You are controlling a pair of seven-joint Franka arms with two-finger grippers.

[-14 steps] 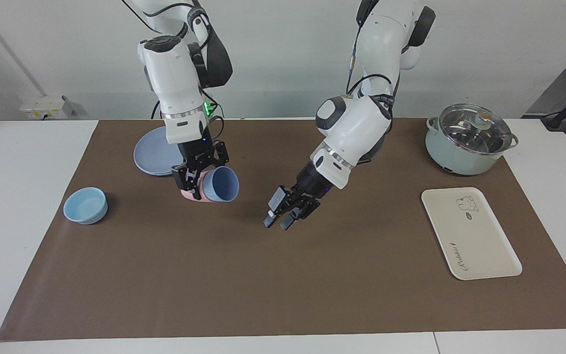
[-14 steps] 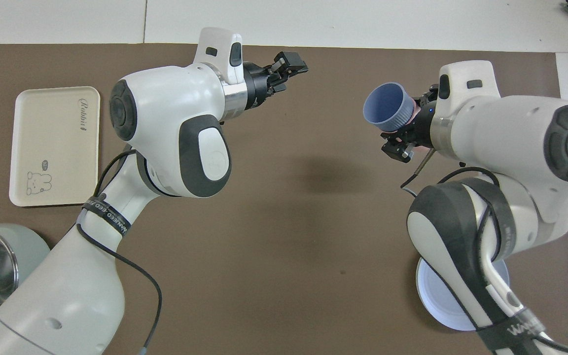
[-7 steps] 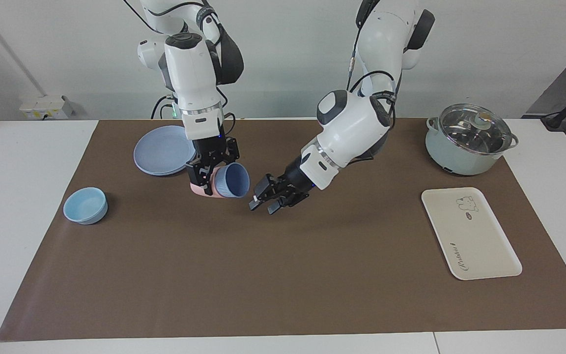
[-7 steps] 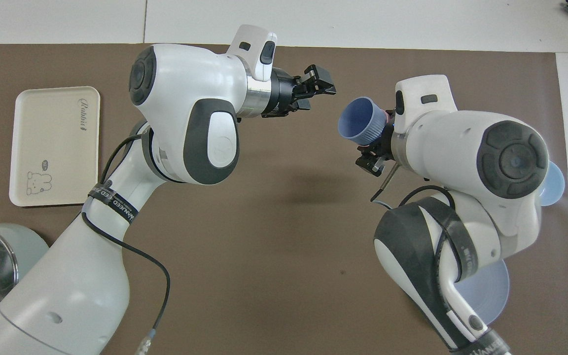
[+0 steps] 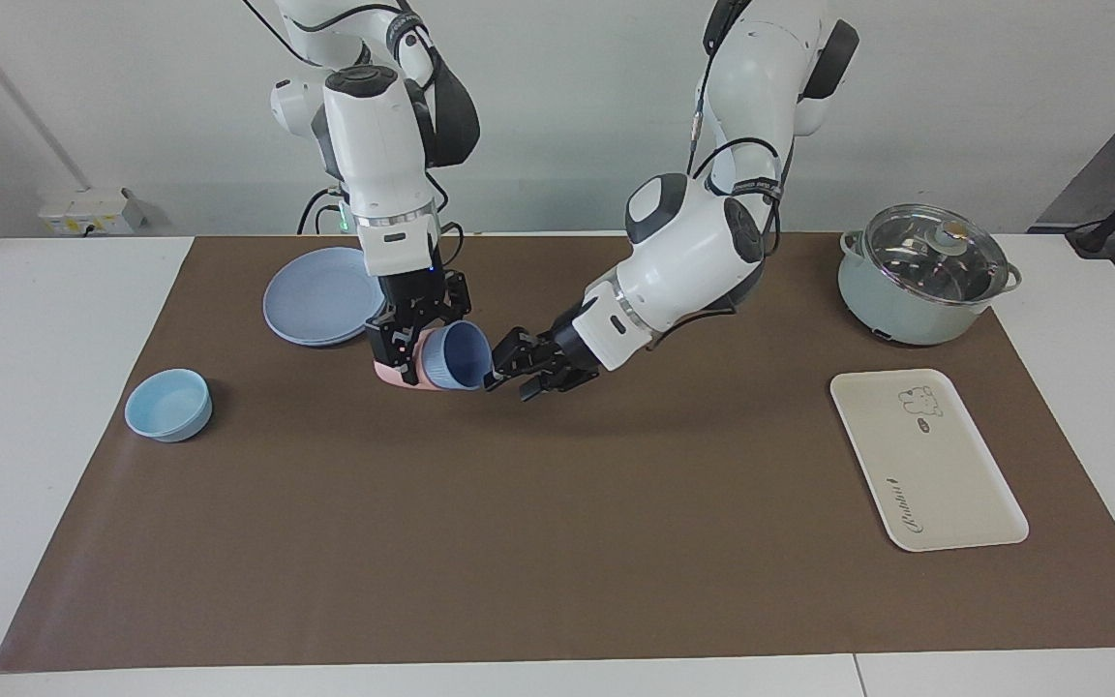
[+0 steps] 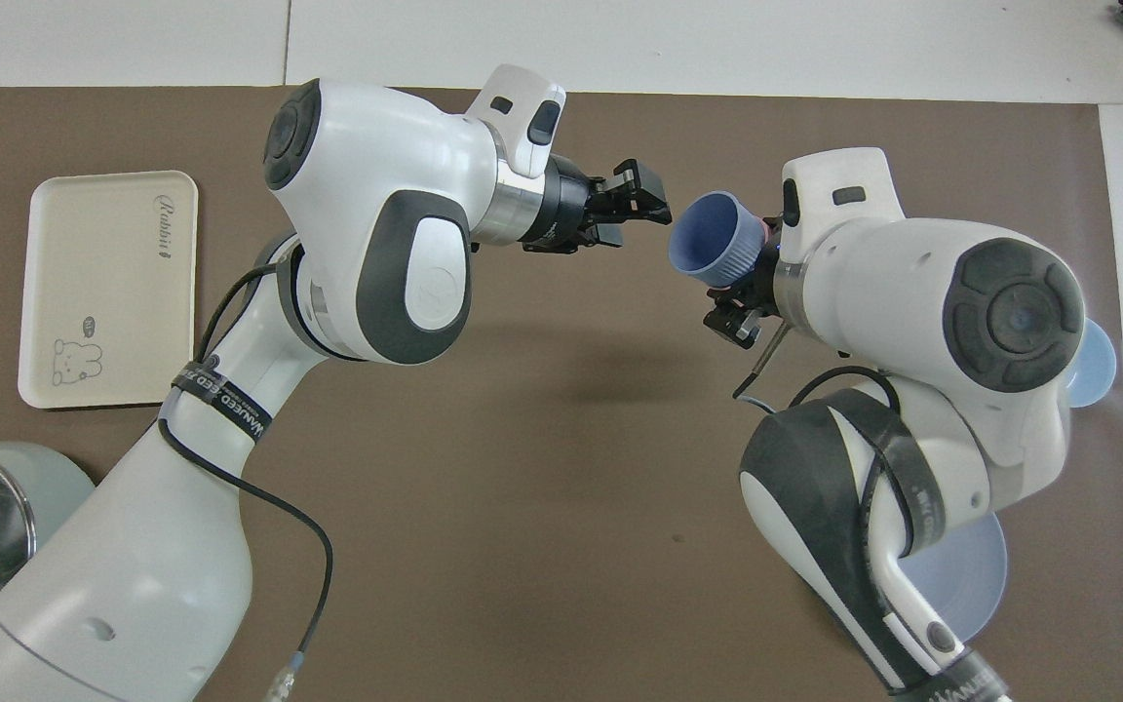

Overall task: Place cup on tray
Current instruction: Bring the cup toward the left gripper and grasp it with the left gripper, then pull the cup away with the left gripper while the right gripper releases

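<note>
Overhead view: right pincer [image 6: 752,283] gripping tilted cup [image 6: 713,239], left pincer [image 6: 641,200] part-open at its rim.

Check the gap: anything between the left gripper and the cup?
Nothing. In the overhead view, only bare brown mat shows in the narrow gap between the left gripper and the rim of the cup, which the right gripper holds tilted.

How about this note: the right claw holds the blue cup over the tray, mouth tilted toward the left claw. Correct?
No. The facing view shows the right claw holding the cup over the mat near the plate; the tray lies toward the left arm's end. The rest stands.
</note>
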